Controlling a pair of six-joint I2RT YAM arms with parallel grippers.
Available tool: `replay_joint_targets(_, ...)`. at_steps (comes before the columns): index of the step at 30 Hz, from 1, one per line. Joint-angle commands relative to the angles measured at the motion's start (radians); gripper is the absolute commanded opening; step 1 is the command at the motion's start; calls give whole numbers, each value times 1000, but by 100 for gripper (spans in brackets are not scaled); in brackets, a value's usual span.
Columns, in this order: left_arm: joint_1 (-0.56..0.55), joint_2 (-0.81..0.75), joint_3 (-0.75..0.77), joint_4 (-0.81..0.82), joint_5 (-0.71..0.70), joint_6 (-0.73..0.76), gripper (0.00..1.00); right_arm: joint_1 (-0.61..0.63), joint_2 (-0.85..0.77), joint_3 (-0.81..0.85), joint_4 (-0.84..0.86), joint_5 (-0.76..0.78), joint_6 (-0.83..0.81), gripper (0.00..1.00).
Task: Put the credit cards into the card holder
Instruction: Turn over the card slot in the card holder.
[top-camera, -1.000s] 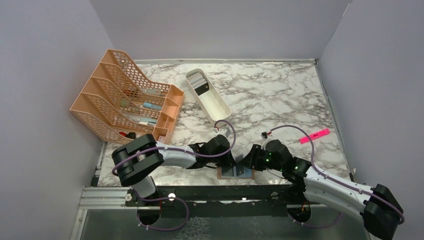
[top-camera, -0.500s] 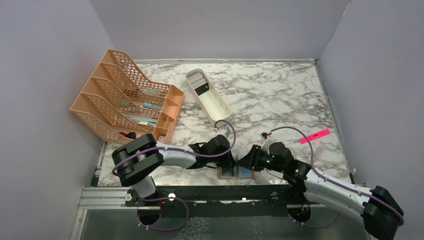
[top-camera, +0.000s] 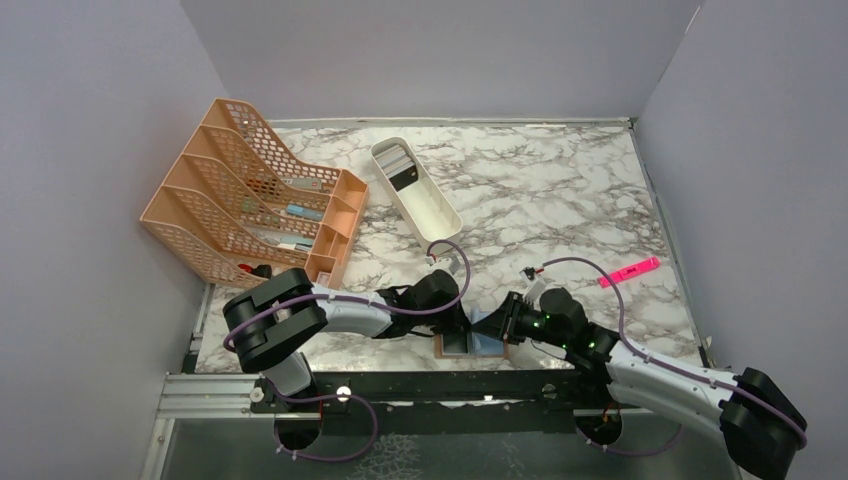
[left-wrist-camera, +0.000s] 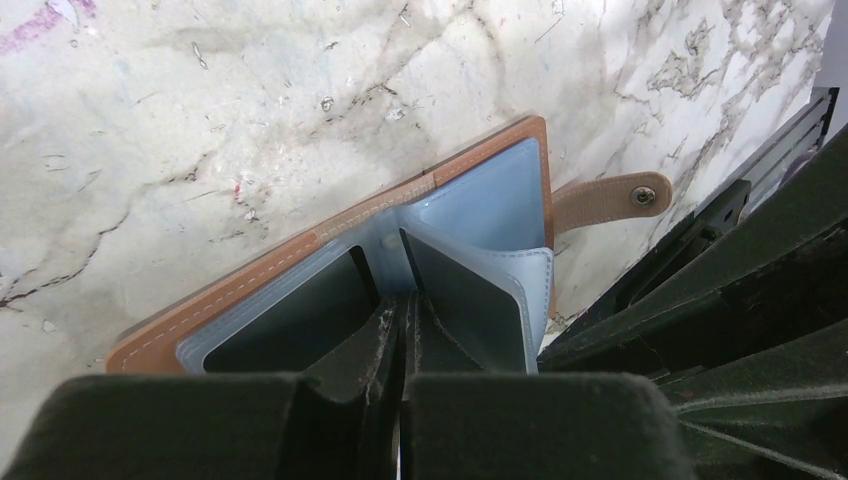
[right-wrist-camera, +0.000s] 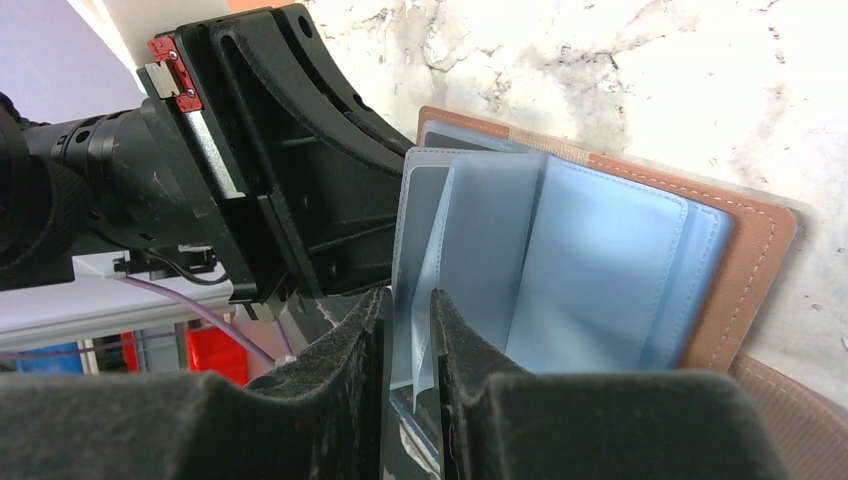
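Note:
The tan card holder (top-camera: 470, 346) lies open at the table's near edge, its clear blue sleeves fanned up. In the left wrist view (left-wrist-camera: 300, 262) two of its sleeves hold dark cards (left-wrist-camera: 290, 325). My left gripper (top-camera: 461, 322) is shut, its tips (left-wrist-camera: 400, 308) pressing at the spine between the sleeves. My right gripper (top-camera: 498, 326) reaches in from the right; its jaws (right-wrist-camera: 408, 300) stand almost shut around the edge of an upright sleeve of the holder (right-wrist-camera: 740, 270). More credit cards (top-camera: 399, 166), grey and dark, stand in the white tray.
The white oblong tray (top-camera: 432, 212) lies at centre back. An orange mesh file rack (top-camera: 250, 190) stands at the left. A pink highlighter (top-camera: 629, 270) lies at the right. The holder's snap strap (left-wrist-camera: 610, 198) points toward the metal frame at the table edge.
My right gripper has shifted a little left toward the holder, and the raised sleeve has leaned over with it. The left arm has not moved.

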Motion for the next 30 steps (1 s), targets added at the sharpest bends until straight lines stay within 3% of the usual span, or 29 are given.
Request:
replay_joint_targets(1,-10,-7,-23,-60,-39,7,3,4,2,-6,-24,14,10,23)
replay_joint_targets(13,-11,-83,-8,-103,-48,4,13,4,38,2,-53,37,4,23)
replay_joint_targets(24,-9,-261,-6,-157,-115,-6,31,4,45,-5,-42,27,2,23)
replay_joint_targets(30,-9,-236,55,-171,-99,33,34,4,57,3,-39,18,-1,23)
